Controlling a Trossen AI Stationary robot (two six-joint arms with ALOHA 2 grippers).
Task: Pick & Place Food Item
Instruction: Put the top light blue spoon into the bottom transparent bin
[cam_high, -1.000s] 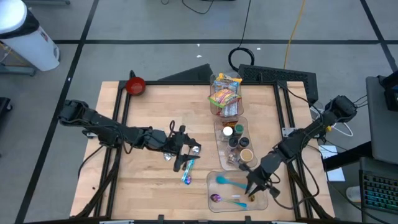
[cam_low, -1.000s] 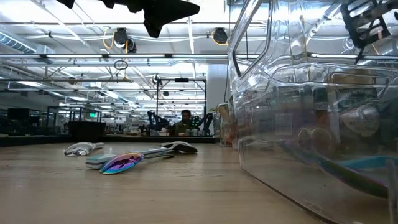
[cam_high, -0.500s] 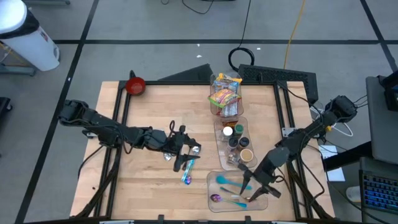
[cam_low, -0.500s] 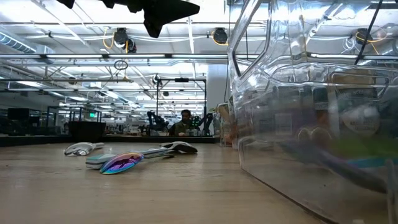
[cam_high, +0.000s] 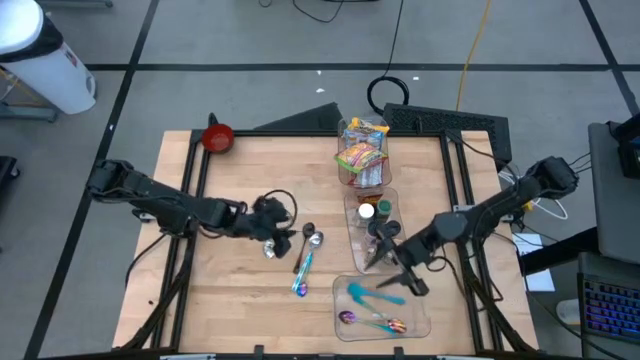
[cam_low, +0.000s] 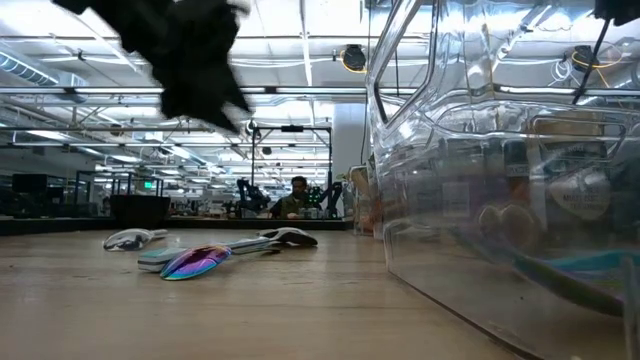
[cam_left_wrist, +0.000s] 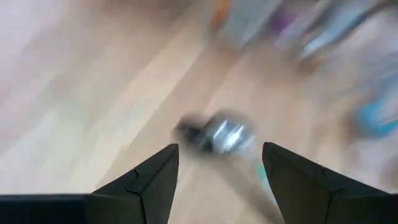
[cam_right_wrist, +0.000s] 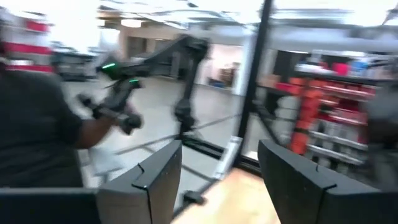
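left gripper (cam_high: 272, 216) dipped towards spoons (cam_high: 305, 262) | right gripper (cam_high: 392, 268) raised from tray (cam_high: 425, 318), empty

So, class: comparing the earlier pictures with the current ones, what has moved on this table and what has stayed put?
The right gripper has lifted out of the front clear tray, open and empty, swinging towards the jar tray. The left gripper dipped towards the spoons, open. Spoons in the front tray shifted; trays, snack bin and red bowl stayed put.

Grey floor (cam_high: 250, 40) crossed by dark lines; white cylinder (cam_high: 45, 55) at one corner. Ceiling lights (cam_low: 350, 57) lit the hall.
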